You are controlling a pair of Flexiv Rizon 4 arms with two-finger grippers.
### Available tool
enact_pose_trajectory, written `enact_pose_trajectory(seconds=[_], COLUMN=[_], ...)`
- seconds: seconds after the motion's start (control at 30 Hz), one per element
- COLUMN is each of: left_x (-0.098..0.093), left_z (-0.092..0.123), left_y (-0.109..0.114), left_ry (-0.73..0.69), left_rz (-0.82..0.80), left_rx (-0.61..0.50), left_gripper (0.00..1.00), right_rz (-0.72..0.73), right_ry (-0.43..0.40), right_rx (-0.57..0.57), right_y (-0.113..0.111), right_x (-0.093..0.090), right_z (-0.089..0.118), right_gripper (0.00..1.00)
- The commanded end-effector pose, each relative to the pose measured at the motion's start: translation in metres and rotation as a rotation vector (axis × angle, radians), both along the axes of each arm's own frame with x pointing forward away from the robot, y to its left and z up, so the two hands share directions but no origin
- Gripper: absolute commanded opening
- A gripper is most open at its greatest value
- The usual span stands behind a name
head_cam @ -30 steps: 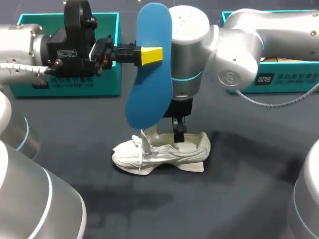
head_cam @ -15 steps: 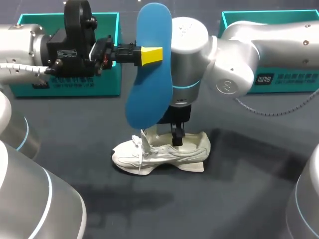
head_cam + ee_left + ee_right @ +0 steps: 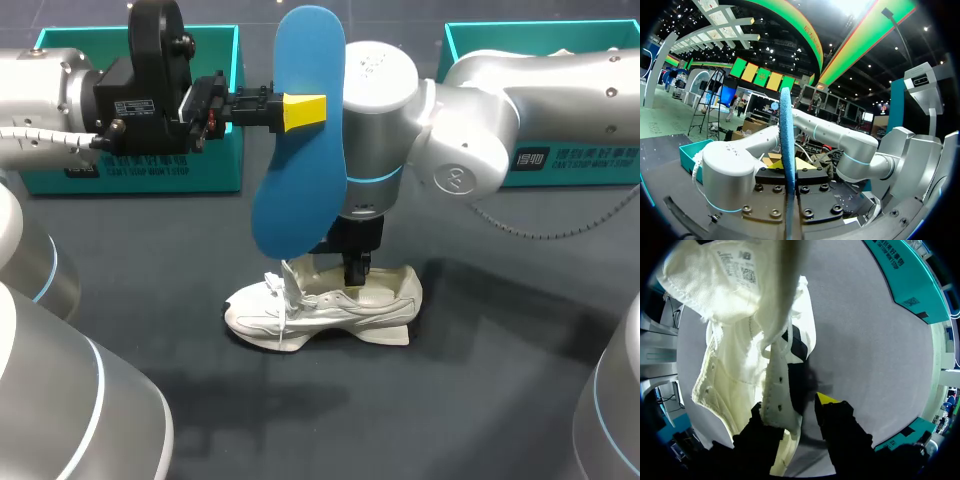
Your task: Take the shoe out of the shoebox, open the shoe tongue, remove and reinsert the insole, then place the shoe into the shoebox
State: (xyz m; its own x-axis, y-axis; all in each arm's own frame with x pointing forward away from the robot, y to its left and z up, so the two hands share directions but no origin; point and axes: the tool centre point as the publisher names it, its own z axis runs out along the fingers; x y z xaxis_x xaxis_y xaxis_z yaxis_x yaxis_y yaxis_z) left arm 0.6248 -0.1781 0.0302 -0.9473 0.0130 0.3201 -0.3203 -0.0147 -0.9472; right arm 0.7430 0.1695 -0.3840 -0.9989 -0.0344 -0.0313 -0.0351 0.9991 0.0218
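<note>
Only the right gripper has moved, slightly down, and is closing; shoe, insole and left arm stay put. The right gripper [image 3: 797, 407] hangs over the white shoe [image 3: 320, 305] with its fingers spread astride the collar wall. The yellow tip is clear of the wall, and the hidden finger possibly touches it. Below that gripper the shoe stands on its sole, long axis across the table [image 3: 480, 380], toe toward the left arm's side. Bare tabletop lies all round it, and the teal shoeboxes [image 3: 215, 165] sit well apart. The left gripper [image 3: 300, 110] pinches the blue insole [image 3: 297, 170] upright, long axis vertical, above the toe.

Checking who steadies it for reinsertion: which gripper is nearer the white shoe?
Right. The right gripper is down at the collar of the shoe; the left gripper holds the blue insole upright, well above it.
</note>
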Motion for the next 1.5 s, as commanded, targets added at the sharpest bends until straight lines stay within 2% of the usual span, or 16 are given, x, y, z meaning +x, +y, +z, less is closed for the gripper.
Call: enact_pose_trajectory(seconds=[0.03, 0.3, 0.5, 0.7, 0.97, 1.07, 1.2, 1.5], left_x=[0.001, 0.001, 0.001, 0.001, 0.001, 0.001, 0.001, 0.001], left_z=[0.000, 0.000, 0.000, 0.000, 0.000, 0.000, 0.000, 0.000], left_y=[-0.002, -0.002, -0.002, -0.002, -0.002, -0.002, -0.002, -0.002], left_ry=[0.001, 0.001, 0.001, 0.001, 0.001, 0.001, 0.001, 0.001], left_rz=[-0.001, -0.001, -0.001, -0.001, -0.001, -0.001, -0.001, -0.001], left_rx=[0.000, 0.000, 0.000, 0.000, 0.000, 0.000, 0.000, 0.000], left_gripper=[0.00, 0.00, 0.00, 0.00, 0.00, 0.00, 0.00, 0.00], right_rz=[-0.002, 0.000, -0.025, -0.150, -0.391, -0.512, -0.757, -0.757], right_ry=[0.000, 0.004, 0.009, 0.018, 0.007, 0.000, -0.010, -0.010], right_rx=[-0.003, -0.018, -0.023, -0.018, 0.014, 0.010, -0.031, -0.031], right_y=[0.003, 0.005, 0.000, -0.013, -0.028, -0.030, -0.031, -0.031], right_x=[-0.001, -0.005, -0.010, -0.013, -0.022, -0.025, -0.027, -0.027], right_z=[-0.003, 0.003, 0.015, 0.032, 0.050, 0.055, 0.061, 0.061], right_gripper=[0.00, 0.00, 0.00, 0.00, 0.00, 0.00, 0.00, 0.00])
